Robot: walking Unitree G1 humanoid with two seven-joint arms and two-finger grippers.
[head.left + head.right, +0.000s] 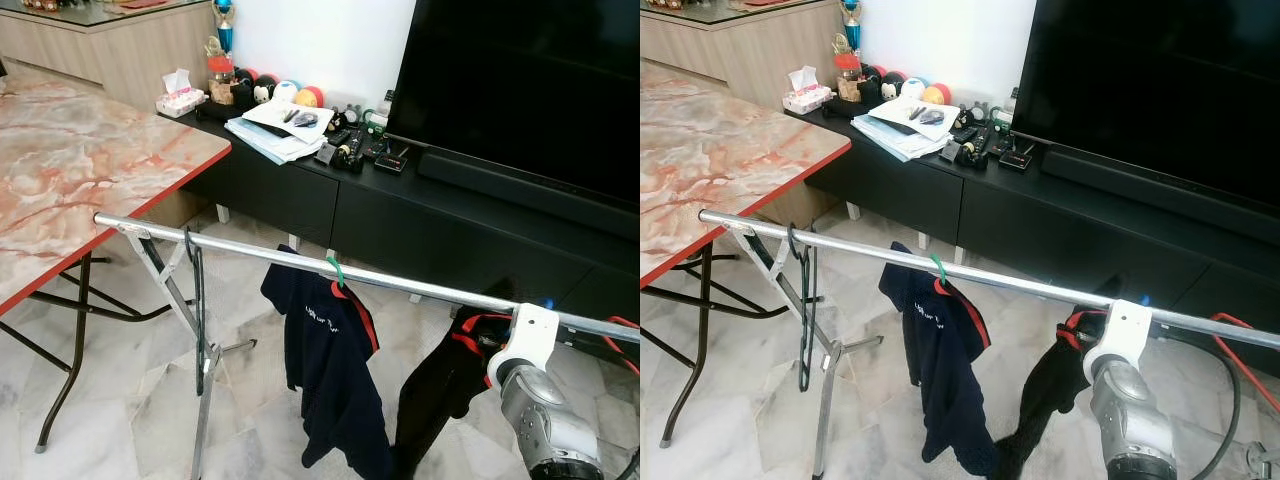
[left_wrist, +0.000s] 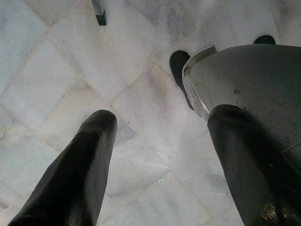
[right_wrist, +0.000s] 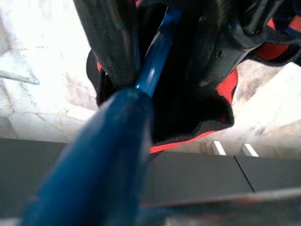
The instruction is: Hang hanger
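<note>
Looks nearly done and already hooked: the right gripper (image 3: 155, 61) is open around the blue hanger (image 3: 153, 70) with its black shirt (image 1: 440, 385), hung right at the rail (image 1: 300, 262). Left gripper (image 2: 160, 160) hangs spread wide over the floor, holding nothing.

Between your right gripper's (image 3: 160, 56) black fingers you see a blue hanger (image 3: 153, 66) carrying a black garment (image 3: 197, 108) with red trim. Beyond it, the floor (image 3: 42, 70) is white marble, grey-veined.
</note>
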